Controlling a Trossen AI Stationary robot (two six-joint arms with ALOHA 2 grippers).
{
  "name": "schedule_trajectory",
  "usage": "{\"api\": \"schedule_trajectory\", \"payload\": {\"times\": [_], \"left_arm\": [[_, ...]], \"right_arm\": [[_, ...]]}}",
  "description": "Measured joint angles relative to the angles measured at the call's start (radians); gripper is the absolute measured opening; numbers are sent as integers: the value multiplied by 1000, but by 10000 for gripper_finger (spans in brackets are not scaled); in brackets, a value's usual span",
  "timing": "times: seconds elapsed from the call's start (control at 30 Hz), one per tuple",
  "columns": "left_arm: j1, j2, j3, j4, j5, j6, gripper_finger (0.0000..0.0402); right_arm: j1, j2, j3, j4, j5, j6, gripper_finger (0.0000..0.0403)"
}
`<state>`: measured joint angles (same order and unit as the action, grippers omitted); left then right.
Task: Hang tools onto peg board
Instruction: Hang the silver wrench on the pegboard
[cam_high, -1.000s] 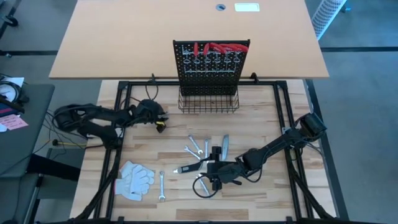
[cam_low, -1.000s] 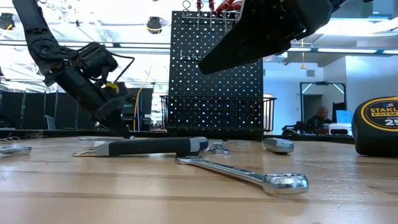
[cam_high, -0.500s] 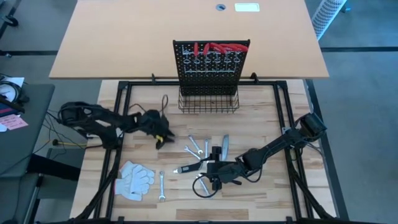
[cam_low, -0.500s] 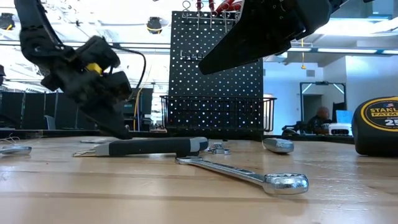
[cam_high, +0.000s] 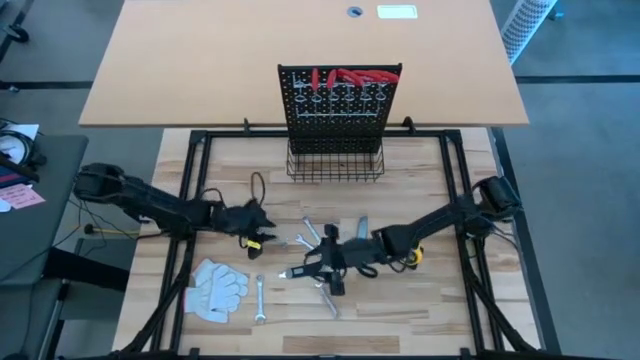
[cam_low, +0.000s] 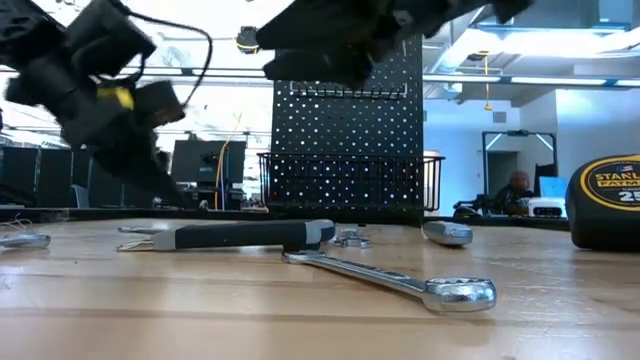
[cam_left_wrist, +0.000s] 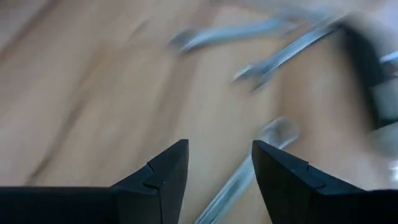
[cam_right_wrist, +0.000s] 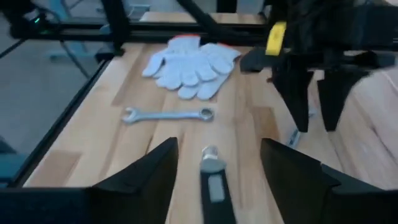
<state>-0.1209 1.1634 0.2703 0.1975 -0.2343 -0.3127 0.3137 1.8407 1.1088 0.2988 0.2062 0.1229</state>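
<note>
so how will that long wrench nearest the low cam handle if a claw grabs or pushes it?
The wrench is probably stiff: a thin, straight metal bar. It lies flat on the table, so it likely slides or pivots when pushed rather than rolls. Its shiny finish and low profile may make it slippery and hard to get fingers under.

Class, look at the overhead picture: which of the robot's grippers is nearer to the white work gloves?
Left. The left gripper hovers just beyond the white work gloves, toward the peg board. The right gripper is farther off, over the scattered wrenches at mid-table.
</note>
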Motion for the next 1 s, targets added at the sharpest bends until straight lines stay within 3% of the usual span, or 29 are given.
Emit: {"api": "schedule_trajectory", "payload": {"times": [0.13,0.23,0.4,0.57,0.77,1.0], "left_arm": [[-52,-93,0,-265,-222,-108,173],[-88,-172,0,-409,-324,-177,173],[-148,-300,1,-475,-365,-214,173],[-206,-348,1,-471,-384,-207,173],[-241,-329,1,-428,-421,-194,173],[-246,-270,1,-307,-417,-76,173]], "right_arm": [[-42,107,96,-35,-60,14,185],[-79,218,202,-59,-131,20,143],[-150,355,386,-193,-151,49,71],[-190,411,443,-273,-154,64,11],[-194,425,442,-290,-163,90,10],[-195,425,442,-314,-163,90,6]]}}
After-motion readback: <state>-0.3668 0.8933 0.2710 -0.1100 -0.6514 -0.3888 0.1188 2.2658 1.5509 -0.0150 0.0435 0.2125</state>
